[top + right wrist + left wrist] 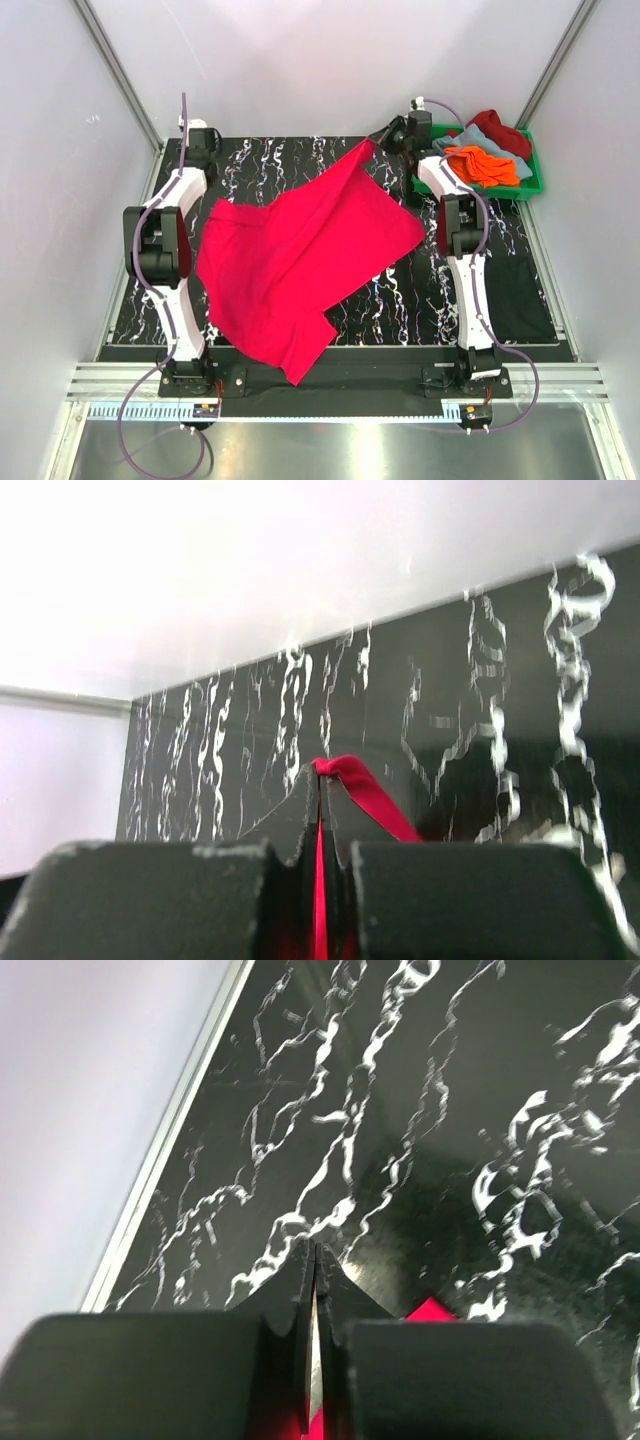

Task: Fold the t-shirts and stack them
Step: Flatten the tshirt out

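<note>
- Grip check: right gripper (318,780) is clenched on a raised shirt (290,250) corner, and left gripper (312,1260) is shut with nothing between its jaws.
- I'd grip a second corner, then pull both corners apart evenly so the shirt lies flat before folding.

Seen from my remote station: a black bench (270,165) veined with white marbling, boxed in by plain white walls (320,60). Aluminium posts (118,75) rise at its far corners, a ribbed metal rail (110,384) lines the near edge, and the light is soft and even.
</note>
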